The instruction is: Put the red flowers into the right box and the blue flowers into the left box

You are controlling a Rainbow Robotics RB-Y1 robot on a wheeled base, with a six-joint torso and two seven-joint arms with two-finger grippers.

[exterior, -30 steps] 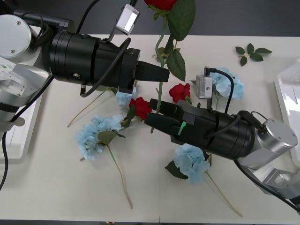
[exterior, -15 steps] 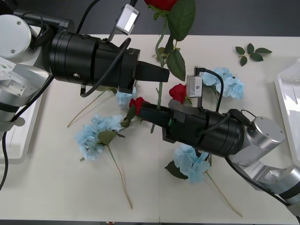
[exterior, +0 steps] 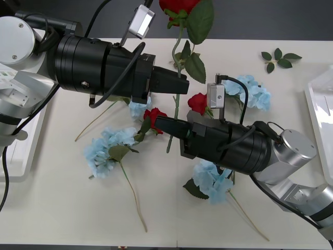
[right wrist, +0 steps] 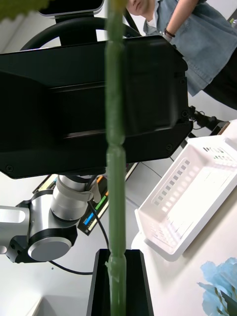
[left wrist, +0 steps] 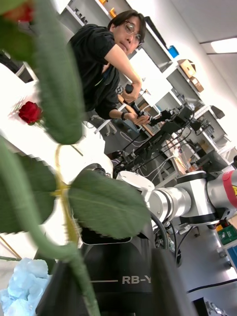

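Right tool (exterior: pixel 169 125) lies low over the worktop (exterior: pixel 62 208), its arm reaching in from the near right and pointing left. Its black fingers sit around the lower stem of an upright red rose (exterior: pixel 179 5), pinching it. The right wrist view has that green stem (right wrist: pixel 116 148) running straight up from a finger (right wrist: pixel 118 281), with the left arm's black housing just behind it.

Left tool (exterior: pixel 174 86) comes in level from the left, higher up, fingers opening around the same stem, bloom and broad leaves above. The left wrist view puts stem and leaves (left wrist: pixel 106 202) close to the lens.

On the worktop: blue flowers near the front (exterior: pixel 210 179), at left centre (exterior: pixel 104 148) and behind the right arm (exterior: pixel 255 91); one red rose (exterior: pixel 153 117) touching the right tool's tip, another (exterior: pixel 199 102) just beyond it. Loose leaf sprig (exterior: pixel 278 57) far right.

Left box (exterior: pixel 15 156) at the left edge; its slotted wall shows in the right wrist view (right wrist: pixel 187 197). Right box (exterior: pixel 318 109) at the right edge.
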